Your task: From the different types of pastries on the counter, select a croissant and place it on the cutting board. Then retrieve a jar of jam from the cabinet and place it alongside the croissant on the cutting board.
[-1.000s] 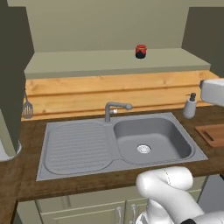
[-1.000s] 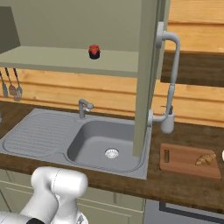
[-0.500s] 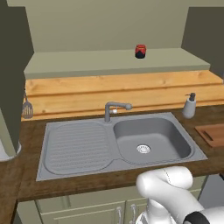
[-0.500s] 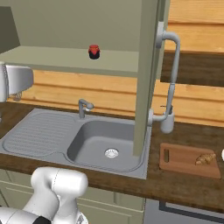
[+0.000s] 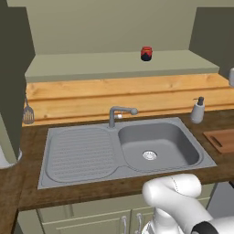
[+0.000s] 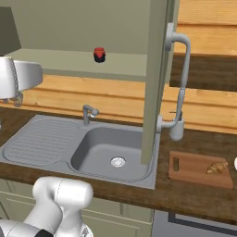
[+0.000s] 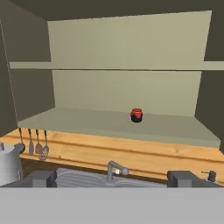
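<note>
jar of jam (image 7: 136, 115) well beyond open tool (image 7: 112, 179)

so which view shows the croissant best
The right base view: the croissant lies in plain sight on the cutting board. The left base view catches just a corner of the board at its right edge.

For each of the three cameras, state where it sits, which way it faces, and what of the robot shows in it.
Left base view: behind the arm to its left, looking forward and down at the sink and the cabinet shelf; white arm link at lower right.
Right base view: behind to the right, facing the same sink, with the croissant on the cutting board; arm at lower left.
Hand view: on the hand, facing the open cabinet; dark fingertips at the bottom, apart.
All three share the jar of jam and the faucet.
</note>
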You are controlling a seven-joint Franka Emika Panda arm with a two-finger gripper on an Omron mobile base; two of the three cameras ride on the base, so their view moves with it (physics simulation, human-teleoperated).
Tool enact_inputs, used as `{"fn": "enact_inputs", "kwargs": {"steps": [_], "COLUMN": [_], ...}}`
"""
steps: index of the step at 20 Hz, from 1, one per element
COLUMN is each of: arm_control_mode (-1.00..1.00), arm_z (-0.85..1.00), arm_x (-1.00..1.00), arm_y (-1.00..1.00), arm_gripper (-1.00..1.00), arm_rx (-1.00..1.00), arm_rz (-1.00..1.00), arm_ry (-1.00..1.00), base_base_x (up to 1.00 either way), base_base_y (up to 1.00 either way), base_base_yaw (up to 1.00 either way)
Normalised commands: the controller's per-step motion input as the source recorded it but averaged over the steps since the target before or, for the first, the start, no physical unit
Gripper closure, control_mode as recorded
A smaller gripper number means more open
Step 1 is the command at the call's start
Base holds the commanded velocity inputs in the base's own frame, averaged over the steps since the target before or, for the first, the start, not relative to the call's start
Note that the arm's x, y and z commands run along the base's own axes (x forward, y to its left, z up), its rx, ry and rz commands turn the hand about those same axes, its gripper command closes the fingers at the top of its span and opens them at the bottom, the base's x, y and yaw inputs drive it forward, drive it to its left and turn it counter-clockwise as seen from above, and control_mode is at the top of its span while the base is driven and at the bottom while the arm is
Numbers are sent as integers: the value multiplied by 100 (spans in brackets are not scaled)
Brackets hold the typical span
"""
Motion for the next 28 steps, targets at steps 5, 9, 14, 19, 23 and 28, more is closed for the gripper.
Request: {"fn": "enact_inputs", "kwargs": {"steps": [5,9,14,19,23,28], "arm_control_mode": [-100,-100,-100,-100,-100,-100], "arm_z": [-14,-4,-9,-1,0,-5], "arm_x": [14,34,19,8,35,45], "arm_y": [4,9,0,-1,-5,-1], "arm_gripper": [-100,-100,-100,-100,-100,-100], "arm_rx": [-9,-13,-5,0,6,20], "arm_rz": [-2,-17,-20,-2,0,1], "arm_ry": [-8,-3,0,0,5,16], "base_base_x": [0,0,0,0,0,0], "base_base_y": [0,0,0,0,0,0], "base_base_yaw": [0,0,0,0,0,0]}}
